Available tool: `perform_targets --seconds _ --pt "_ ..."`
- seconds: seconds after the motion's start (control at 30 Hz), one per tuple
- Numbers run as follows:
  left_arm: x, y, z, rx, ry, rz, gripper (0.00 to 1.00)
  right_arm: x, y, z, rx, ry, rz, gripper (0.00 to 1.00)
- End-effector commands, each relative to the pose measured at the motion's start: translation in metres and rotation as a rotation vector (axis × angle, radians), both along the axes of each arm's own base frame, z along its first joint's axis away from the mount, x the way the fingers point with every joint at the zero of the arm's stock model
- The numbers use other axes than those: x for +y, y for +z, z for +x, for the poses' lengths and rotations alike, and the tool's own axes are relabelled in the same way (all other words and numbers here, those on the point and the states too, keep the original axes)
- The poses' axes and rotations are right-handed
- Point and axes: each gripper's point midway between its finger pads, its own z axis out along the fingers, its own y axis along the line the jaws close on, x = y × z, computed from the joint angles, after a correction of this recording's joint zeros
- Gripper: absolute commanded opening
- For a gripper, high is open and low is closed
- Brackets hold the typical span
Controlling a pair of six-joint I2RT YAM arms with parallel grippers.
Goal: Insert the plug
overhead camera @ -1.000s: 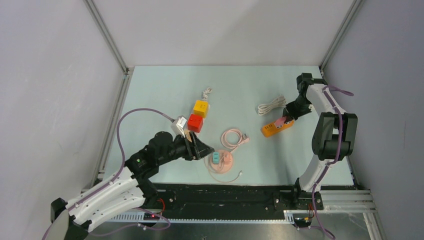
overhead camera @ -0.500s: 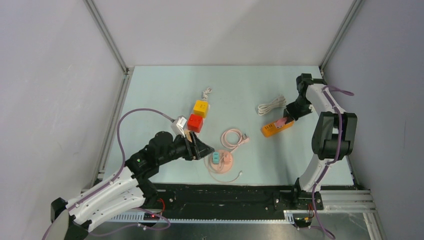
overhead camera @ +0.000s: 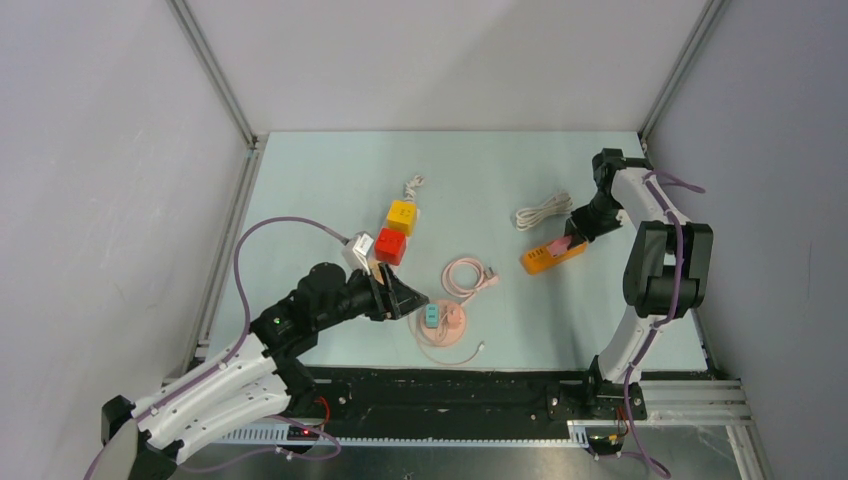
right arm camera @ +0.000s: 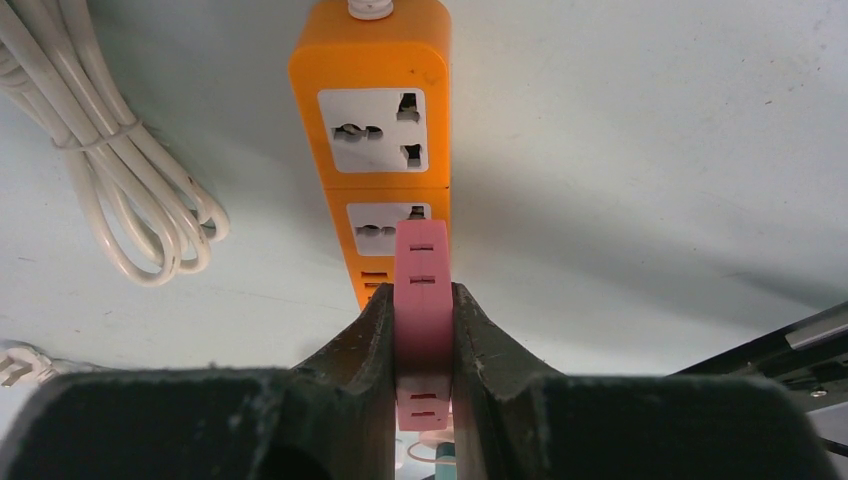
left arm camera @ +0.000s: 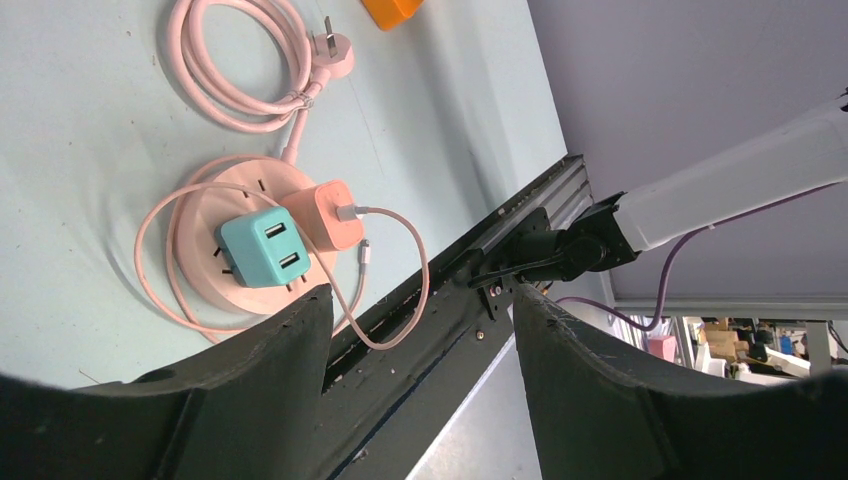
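The right claw (right arm camera: 423, 300) is pinching the pink plug (right arm camera: 422, 262) just over the orange power strip (right arm camera: 372, 130), which is lying mostly crosswise, at a slight slant, on the bench's (right arm camera: 650, 150) right, while the left claw (left arm camera: 420, 295) is hovering spread, well apart.

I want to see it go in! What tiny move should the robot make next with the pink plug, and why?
Probably push the plug straight into the second socket. The right gripper is shut on the plug, which sits right over that socket on the strip. It looks lined up, but I can't tell that it is seated.
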Motion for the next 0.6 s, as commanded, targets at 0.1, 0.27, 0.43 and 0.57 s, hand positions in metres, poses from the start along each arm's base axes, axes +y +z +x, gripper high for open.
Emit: perform_targets --seconds 0.1,0.27,0.43,0.57 --pt "0.002 0.01 0.006 -0.026 0.029 -0.031 0.7 -0.003 -0.008 -0.008 0.058 0.012 -0.046 0.0" --pt "0.002 0.008 0.005 -0.02 0.028 -0.029 0.7 -0.005 -0.015 -0.014 0.1 0.028 -0.093 0.0" --pt "0.002 0.006 0.005 -0.016 0.03 -0.026 0.7 -0.002 -0.023 -0.016 0.111 0.039 -0.109 0.0" --pt "0.003 0.005 0.005 -0.015 0.032 -0.027 0.7 0.009 -0.03 -0.018 0.121 0.06 -0.124 0.0"
